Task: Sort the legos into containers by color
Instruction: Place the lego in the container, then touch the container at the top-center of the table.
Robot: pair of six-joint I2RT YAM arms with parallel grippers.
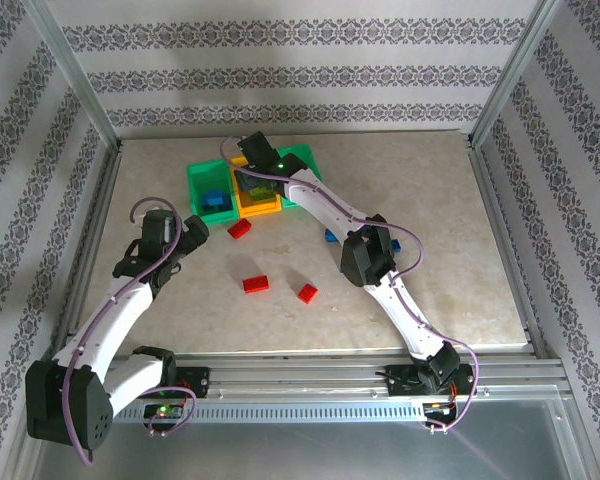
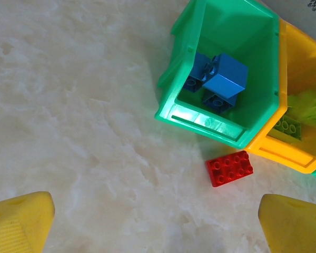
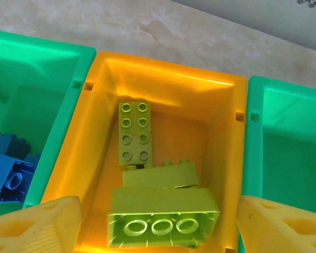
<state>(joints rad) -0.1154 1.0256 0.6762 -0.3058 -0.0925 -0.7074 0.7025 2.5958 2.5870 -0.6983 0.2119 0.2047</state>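
Note:
My right gripper [image 3: 159, 227] hangs open over the orange-yellow bin [image 3: 163, 71]. A lime brick [image 3: 163, 213] lies loose between its fingers, underside up, with a gap on each side. Two more lime bricks [image 3: 134, 132] lie in that bin. The left green bin [image 2: 200, 118] holds blue bricks [image 2: 224, 76]; the right green bin [image 3: 284, 137] looks bare inside. My left gripper [image 2: 155, 226] is open above the table, with nothing between its fingers. A red brick [image 2: 229, 168] lies just ahead of it, in front of the bins. Two other red bricks [image 1: 256, 284] [image 1: 307, 292] lie mid-table.
A blue brick [image 1: 331, 236] lies partly hidden beside the right arm's elbow. The three bins stand touching in a row at the back centre. A metal frame and patterned walls [image 1: 280, 75] enclose the table.

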